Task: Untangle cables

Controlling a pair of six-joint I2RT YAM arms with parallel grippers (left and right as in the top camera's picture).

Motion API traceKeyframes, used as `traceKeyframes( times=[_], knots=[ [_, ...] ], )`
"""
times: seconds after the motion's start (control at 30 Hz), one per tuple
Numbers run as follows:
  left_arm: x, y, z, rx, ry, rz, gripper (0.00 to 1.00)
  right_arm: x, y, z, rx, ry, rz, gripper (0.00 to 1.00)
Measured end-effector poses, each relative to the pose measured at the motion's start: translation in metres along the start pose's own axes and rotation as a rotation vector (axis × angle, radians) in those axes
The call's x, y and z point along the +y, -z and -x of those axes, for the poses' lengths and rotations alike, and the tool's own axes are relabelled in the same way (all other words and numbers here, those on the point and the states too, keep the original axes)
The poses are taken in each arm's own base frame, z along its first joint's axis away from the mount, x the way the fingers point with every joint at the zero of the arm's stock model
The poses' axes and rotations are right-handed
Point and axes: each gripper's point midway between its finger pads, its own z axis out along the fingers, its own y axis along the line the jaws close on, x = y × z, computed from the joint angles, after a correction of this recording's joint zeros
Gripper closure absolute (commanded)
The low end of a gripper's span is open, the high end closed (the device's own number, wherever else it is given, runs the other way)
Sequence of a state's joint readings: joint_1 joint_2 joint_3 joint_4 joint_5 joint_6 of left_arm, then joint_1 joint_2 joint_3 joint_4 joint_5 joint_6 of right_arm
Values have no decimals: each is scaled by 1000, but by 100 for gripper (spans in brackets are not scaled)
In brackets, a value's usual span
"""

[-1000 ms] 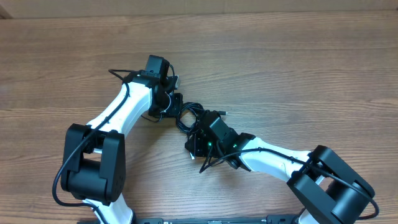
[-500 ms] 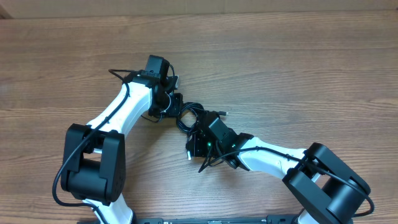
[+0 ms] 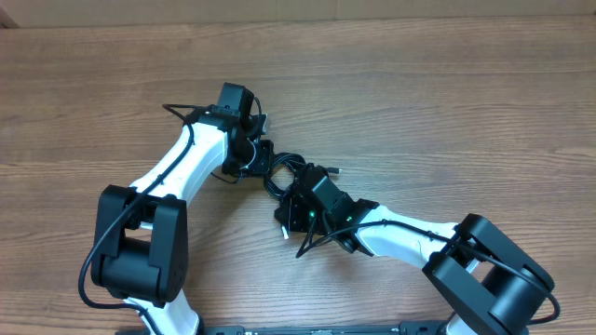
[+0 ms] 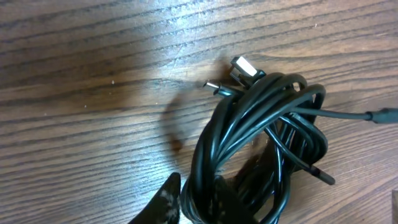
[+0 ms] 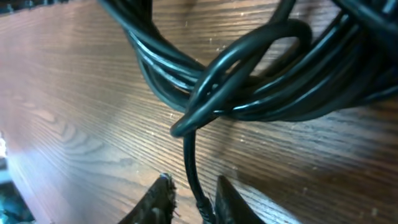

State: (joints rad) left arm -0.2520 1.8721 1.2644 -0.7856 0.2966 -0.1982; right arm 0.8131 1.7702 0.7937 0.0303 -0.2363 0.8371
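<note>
1. Coil of thin black cables (image 3: 284, 167) lies knotted mid brown wood-grain desk (image 3: 447, 93), crowded by both arms.
2. Left tool (image 4: 199, 200) clamped on the coil's strands.
3. Right tool (image 5: 193, 199) straddles one strand; grip: cannot tell.

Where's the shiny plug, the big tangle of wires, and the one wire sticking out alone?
silver plug (image 4: 244, 65), left wrist view, on its metal tip.
cable tangle (image 4: 239, 112), left wrist view, on the looped strands.
single cord (image 5: 189, 160), right wrist view, on its straight stretch.
</note>
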Motion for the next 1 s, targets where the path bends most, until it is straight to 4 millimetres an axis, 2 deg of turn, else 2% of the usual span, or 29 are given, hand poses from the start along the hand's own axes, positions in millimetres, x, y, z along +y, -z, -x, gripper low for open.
traceKeyframes(
  times=[0.07, 0.13, 0.2, 0.23, 0.37, 0.53, 0.73, 0.9, 0.93, 1.0],
  knots=[
    [0, 0, 0, -1, 0, 0, 84, -1, 0, -1, 2, 0, -2, 71],
    [0, 0, 0, -1, 0, 0, 85, -2, 0, -2, 4, -2, -8, 77],
    [0, 0, 0, -1, 0, 0, 89, -3, -3, -4, -2, 8, -25, 87],
    [0, 0, 0, -1, 0, 0, 89, -2, -5, -8, -2, 21, -33, 96],
    [0, 0, 0, -1, 0, 0, 93, 2, -9, -14, -5, 43, -34, 96],
    [0, 0, 1, -3, -16, -1, 96, 3, -9, -9, -19, 38, -25, 96],
    [-1, 0, 3, -10, -91, -4, 96, -3, 2, 27, -83, -17, 16, 96],
    [-2, 0, 5, -19, -108, -7, 96, -8, 9, 46, -120, -46, 35, 96],
    [-2, 0, 5, -21, -108, -8, 96, -8, 9, 47, -122, -48, 38, 95],
    [-2, 0, 5, -21, -109, -10, 96, -3, 10, 47, -103, -48, 73, 85]
  ],
)
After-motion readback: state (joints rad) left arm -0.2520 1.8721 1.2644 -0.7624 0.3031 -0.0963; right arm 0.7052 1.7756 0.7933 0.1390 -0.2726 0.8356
